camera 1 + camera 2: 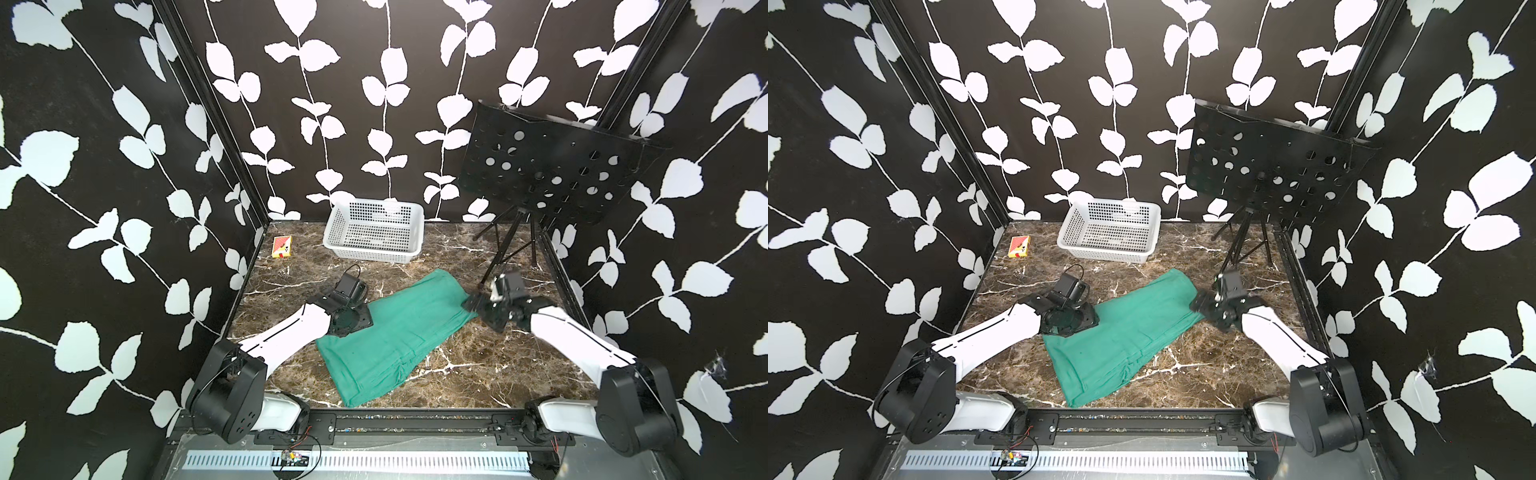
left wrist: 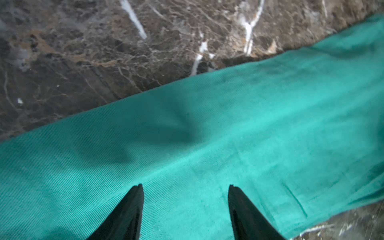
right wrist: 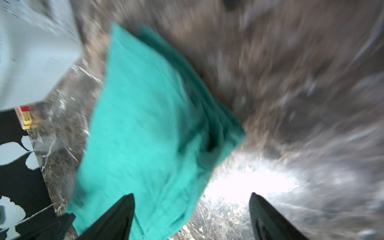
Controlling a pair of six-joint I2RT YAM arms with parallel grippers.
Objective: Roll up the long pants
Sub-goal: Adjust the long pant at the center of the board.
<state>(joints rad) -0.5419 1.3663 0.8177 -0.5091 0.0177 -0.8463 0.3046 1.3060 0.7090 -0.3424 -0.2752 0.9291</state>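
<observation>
In both top views your left tool (image 2: 186, 185) hides its own tips beneath its wrist (image 1: 349, 318), which also covers a side strip of the long pants (image 1: 399, 332). The right tool (image 3: 191, 193) is a smear in those views, and its wrist view is streaked with blur: the basket (image 3: 35, 52) is only a white patch cut by the edge. The left wrist view crops the pants at both sides. The print on the small box (image 1: 281, 246) is too small to read.

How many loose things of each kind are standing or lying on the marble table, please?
Teal-green folded cloth pants: 1
White perforated plastic basket: 1
Small red-and-yellow card box: 1
Black perforated metal stand on tripod: 1
Total: 4
</observation>
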